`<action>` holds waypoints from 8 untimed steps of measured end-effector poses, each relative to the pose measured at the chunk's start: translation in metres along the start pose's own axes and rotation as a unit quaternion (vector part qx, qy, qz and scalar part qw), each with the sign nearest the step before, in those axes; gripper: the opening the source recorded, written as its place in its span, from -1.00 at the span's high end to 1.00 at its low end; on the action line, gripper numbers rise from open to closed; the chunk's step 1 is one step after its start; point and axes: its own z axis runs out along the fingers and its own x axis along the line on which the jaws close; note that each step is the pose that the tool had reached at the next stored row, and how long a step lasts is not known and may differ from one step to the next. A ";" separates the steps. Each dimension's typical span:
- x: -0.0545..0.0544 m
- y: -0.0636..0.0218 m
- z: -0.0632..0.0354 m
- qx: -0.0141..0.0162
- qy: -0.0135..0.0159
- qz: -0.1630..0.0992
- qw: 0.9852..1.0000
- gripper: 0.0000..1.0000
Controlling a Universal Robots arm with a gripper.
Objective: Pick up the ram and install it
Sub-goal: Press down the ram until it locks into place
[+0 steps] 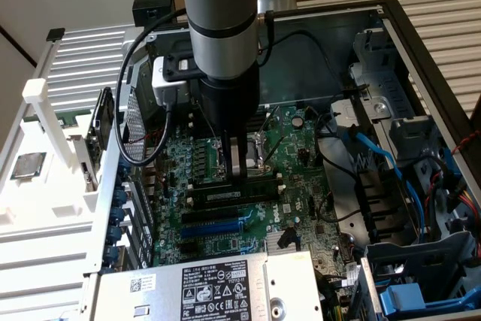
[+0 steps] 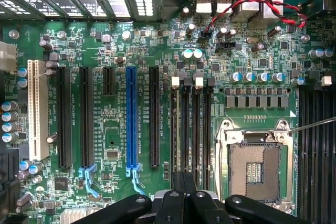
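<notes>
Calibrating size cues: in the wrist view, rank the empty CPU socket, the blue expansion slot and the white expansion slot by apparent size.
1. Empty CPU socket: largest area by far.
2. White expansion slot: a bit shorter than the blue one, but clearly wider.
3. Blue expansion slot: longest slot, though narrow.
The two slots are close in length; camera angle could skew that call.

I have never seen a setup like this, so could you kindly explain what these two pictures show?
A grey robot arm reaches into an open computer case. One picture is taken from outside, the other from a camera on the arm's wrist, facing the green motherboard. Its fingers are shut, low over the black memory slots. A long thin stick, seemingly the ram, sits along a slot just beneath them; whether they touch I cannot tell. A square silver chip lies outside the case.
</notes>
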 end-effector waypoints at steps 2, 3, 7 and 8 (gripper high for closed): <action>0.000 0.0002 0.0007 0.000 0.000 0.000 1.000 0.80; 0.000 0.0003 0.0010 0.000 0.000 0.000 1.000 0.80; 0.000 0.0004 0.0011 0.000 0.000 0.000 1.000 0.80; 0.000 0.0004 0.0012 0.000 0.000 0.000 1.000 0.80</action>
